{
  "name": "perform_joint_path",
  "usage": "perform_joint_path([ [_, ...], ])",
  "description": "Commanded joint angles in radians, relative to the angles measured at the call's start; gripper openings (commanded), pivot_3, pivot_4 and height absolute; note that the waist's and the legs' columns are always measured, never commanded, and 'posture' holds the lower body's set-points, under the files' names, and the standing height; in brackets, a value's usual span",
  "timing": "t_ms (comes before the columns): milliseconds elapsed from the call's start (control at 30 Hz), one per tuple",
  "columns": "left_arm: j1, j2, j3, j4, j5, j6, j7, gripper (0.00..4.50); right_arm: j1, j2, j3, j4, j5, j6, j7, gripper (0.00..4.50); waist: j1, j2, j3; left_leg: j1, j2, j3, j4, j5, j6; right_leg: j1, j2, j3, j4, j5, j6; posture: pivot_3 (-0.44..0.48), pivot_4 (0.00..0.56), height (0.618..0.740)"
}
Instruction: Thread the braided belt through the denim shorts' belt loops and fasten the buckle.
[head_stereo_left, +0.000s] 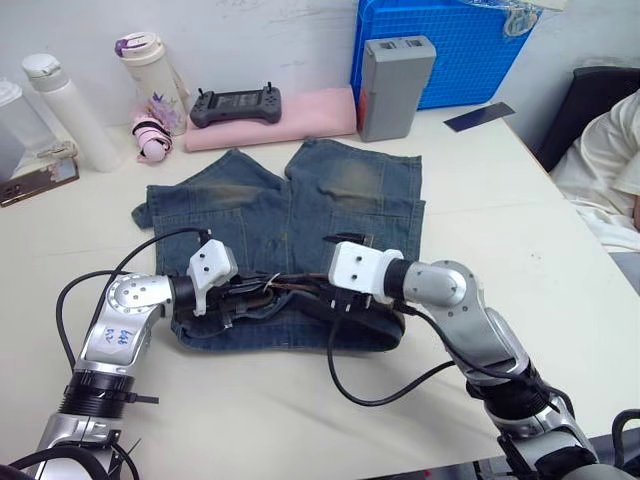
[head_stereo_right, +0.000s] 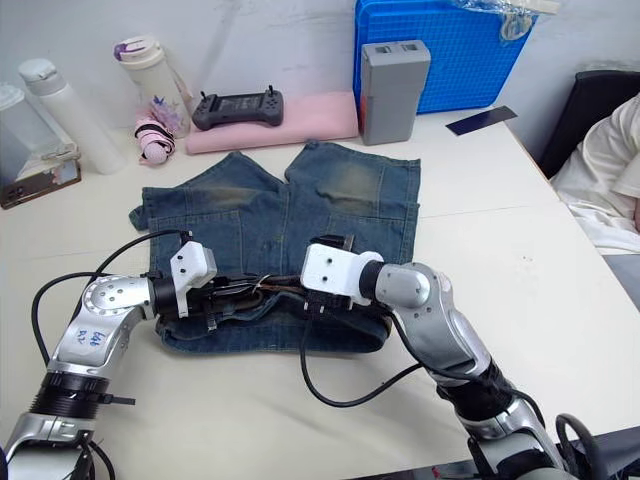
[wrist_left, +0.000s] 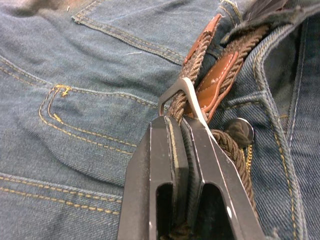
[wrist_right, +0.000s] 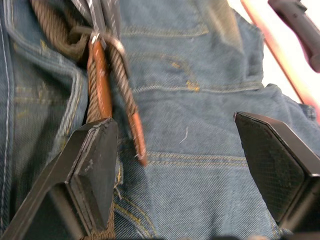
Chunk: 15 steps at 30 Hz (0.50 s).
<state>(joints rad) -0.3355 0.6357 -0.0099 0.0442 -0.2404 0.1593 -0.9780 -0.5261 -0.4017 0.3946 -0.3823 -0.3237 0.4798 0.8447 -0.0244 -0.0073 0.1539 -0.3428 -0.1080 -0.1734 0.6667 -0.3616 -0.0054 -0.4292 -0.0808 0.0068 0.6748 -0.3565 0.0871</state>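
The denim shorts (head_stereo_left: 300, 195) lie flat on the table, waistband toward me. The braided belt (wrist_left: 230, 150) runs along the waistband, its tan leather end (wrist_left: 216, 82) lying beside the silver buckle (wrist_left: 193, 98). My left gripper (wrist_left: 177, 120) is shut on the buckle, with the braided strap passing through the frame. It rests on the waistband's left part (head_stereo_left: 250, 295). My right gripper (wrist_right: 182, 165) stands open just above the denim, its fingers (wrist_right: 95, 165) on either side of the belt's leather tip (wrist_right: 137, 135). I cannot make out the belt loops.
A pink folded cloth (head_stereo_left: 270, 120) with a black controller (head_stereo_left: 235, 105) lies behind the shorts. A grey box (head_stereo_left: 393, 85) and blue crate (head_stereo_left: 440, 50) stand at the back right, bottles (head_stereo_left: 65, 110) at the back left. A person's sleeve (head_stereo_left: 610, 170) shows at the right edge.
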Motion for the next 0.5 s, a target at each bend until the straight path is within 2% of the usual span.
perform_joint_path([
  [33,0.019,-0.007,-0.022,-0.032,0.006,-0.006,-0.003,0.00,-0.013,0.006,0.021,0.001,-0.014,-0.031,-0.037,3.99,0.000,0.000,0.000,0.000,0.000,0.000,0.000,0.000,0.000,0.000,0.000,0.000,0.000,0.000,0.000,0.000,0.150,0.727],
  [200,0.029,-0.003,-0.029,-0.045,0.015,-0.021,-0.006,0.00,-0.023,0.012,0.058,0.032,-0.029,-0.026,-0.048,3.99,0.000,0.000,0.000,0.000,0.000,0.000,0.000,0.000,0.000,0.000,0.000,0.000,0.000,0.000,0.000,0.000,0.150,0.727],
  [233,0.029,-0.004,-0.028,-0.048,0.014,-0.021,-0.004,0.00,-0.023,0.010,0.065,0.034,-0.031,-0.026,-0.046,3.75,0.000,0.000,0.000,0.000,0.000,0.000,0.000,0.000,0.000,0.000,0.000,0.000,0.000,0.000,0.000,0.000,0.150,0.727],
  [367,0.029,-0.003,-0.026,-0.055,0.014,-0.026,-0.002,0.00,-0.021,0.007,0.089,0.035,-0.041,-0.025,-0.044,2.22,-0.001,0.000,0.000,0.000,0.000,0.000,0.000,0.000,0.000,0.000,0.000,0.000,0.000,0.000,0.000,0.000,0.150,0.727],
  [500,0.030,-0.002,-0.025,-0.056,0.018,-0.030,0.001,0.00,-0.011,-0.001,0.110,0.036,-0.057,-0.029,-0.042,0.18,-0.001,0.000,0.000,0.000,0.000,0.000,0.000,0.000,0.000,0.000,0.000,0.000,0.000,0.000,0.000,0.000,0.150,0.727],
])
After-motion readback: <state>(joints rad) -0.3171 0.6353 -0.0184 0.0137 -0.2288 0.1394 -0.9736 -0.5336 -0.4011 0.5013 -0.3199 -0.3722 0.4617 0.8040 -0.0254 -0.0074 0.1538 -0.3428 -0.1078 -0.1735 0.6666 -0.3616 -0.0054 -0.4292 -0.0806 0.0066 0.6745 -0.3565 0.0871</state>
